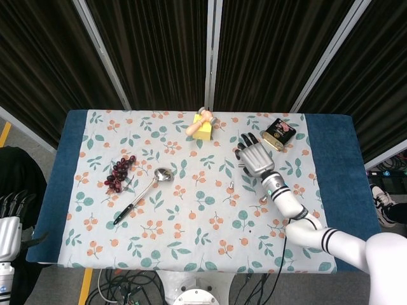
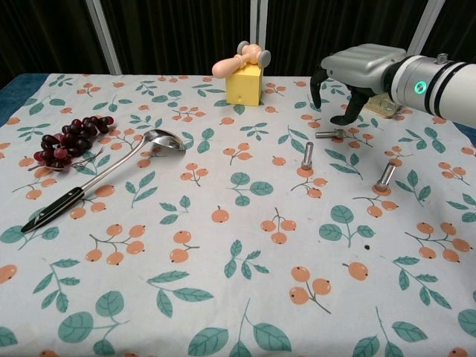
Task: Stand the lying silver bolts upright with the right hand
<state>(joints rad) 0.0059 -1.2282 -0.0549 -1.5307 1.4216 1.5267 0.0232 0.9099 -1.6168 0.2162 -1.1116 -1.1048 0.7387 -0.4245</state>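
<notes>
Three silver bolts show in the chest view. One bolt point(image 2: 307, 156) stands upright mid-table, also seen in the head view as bolt point(image 1: 231, 186). A second bolt point(image 2: 385, 176) stands to its right, leaning slightly. A third bolt point(image 2: 331, 134) lies flat behind them. My right hand point(image 2: 355, 71) hovers above and just behind the lying bolt, its fingers spread and curved downward, holding nothing. From the head view the right hand point(image 1: 254, 156) has its fingers fanned out. My left hand point(image 1: 11, 219) hangs off the table's left edge, fingers straight and empty.
A yellow block with a wooden toy on top point(image 2: 245, 80) stands at the back centre. A black-and-gold tin point(image 1: 279, 133) lies at the back right, close to the right hand. A spoon point(image 2: 104, 175) and dark grapes point(image 2: 67, 139) lie on the left of the patterned cloth point(image 2: 223, 297).
</notes>
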